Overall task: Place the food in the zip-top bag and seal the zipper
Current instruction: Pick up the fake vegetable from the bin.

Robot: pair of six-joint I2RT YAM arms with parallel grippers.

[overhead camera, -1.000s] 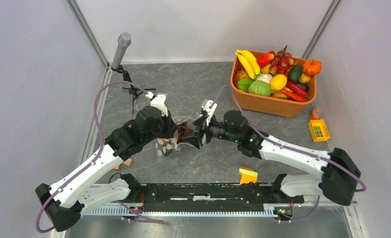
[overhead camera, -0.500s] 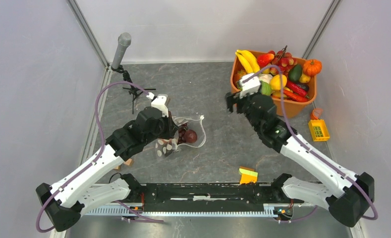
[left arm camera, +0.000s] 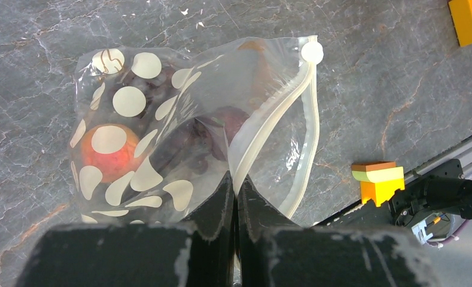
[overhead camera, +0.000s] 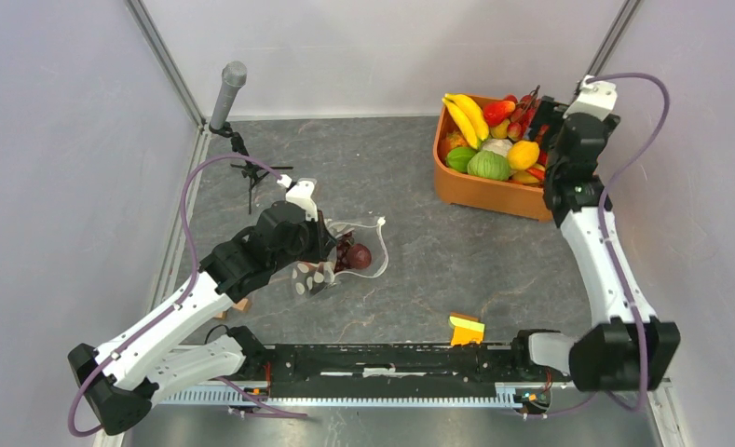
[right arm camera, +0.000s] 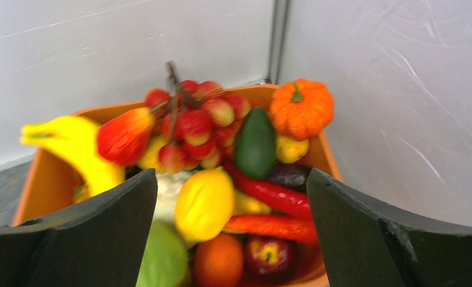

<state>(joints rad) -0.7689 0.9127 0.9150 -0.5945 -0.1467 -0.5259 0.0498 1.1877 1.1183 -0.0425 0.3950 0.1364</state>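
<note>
Hovering over the orange tub (overhead camera: 494, 194) at the far right of the table (overhead camera: 410, 158), the right gripper (right arm camera: 230, 179) has its fingers spread wide with nothing between them, and the heap of food (right arm camera: 221, 173) sits right below: pumpkin (right arm camera: 301, 107) on the rim, a green avocado-shaped piece (right arm camera: 255, 143), a yellow lemon-like fruit (right arm camera: 204, 203) almost dead centre under the jaws. Over on the other side, the left gripper (left arm camera: 234, 179) is pinched tight on one lip of the zip-top bag (left arm camera: 161, 119), right where the white zipper (left arm camera: 281, 107) runs in between the fingertips. The bag is held upright over the table, well apart from the tub, mouth gaping toward the right arm, and it already holds a dark maroon piece (left arm camera: 221, 119) and an orange-red one (left arm camera: 107, 152). So this reads as the loading stage, mid-run: one arm holds the mouth open while the other goes for the next piece. The zipper is plainly unsealed, its two strips bowed apart. What the next move calls for, I'd say, is a straight drop onto one loose piece on top, the yellow fruit looks the easy pick, closing gently because these glossy shapes may squirt sideways, then a lift clear of the tub wall and a carry across to the open mouth. Sealing comes only after loading is done.
</note>
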